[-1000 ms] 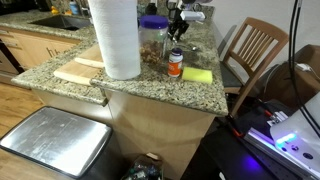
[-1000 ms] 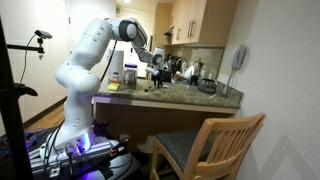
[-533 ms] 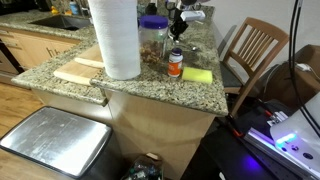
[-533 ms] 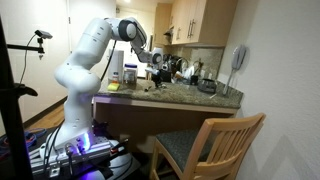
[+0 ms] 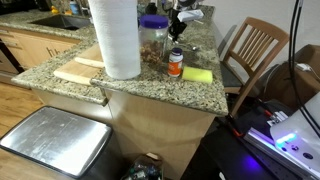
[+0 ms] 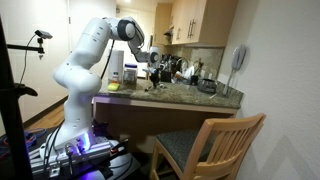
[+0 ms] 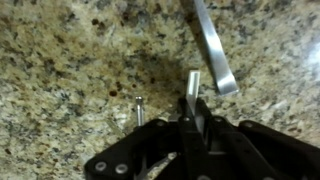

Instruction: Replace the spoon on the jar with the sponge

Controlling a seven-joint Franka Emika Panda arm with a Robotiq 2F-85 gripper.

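Note:
The jar (image 5: 153,40) with a purple lid stands on the granite counter behind the paper towel roll. My gripper (image 5: 176,28) hangs just beside the jar, above the counter, and shows small in an exterior view (image 6: 156,68). In the wrist view my gripper (image 7: 192,100) is shut on a thin metal handle, the spoon (image 7: 192,84), over speckled granite. The yellow sponge (image 5: 197,75) lies flat on the counter near its front corner, apart from the gripper. Whether the jar's lid is bare I cannot tell.
A tall paper towel roll (image 5: 115,38) stands at the front. A small orange bottle (image 5: 175,64) sits between jar and sponge. A wooden board (image 5: 80,70) lies at the counter's edge. A shiny metal strip (image 7: 212,45) lies ahead of the jaws. A wooden chair (image 5: 252,50) stands beside the counter.
The jaws have closed onto the spoon's handle over the last second. The arm has barely shifted; jar, bottle and sponge stay where they were.

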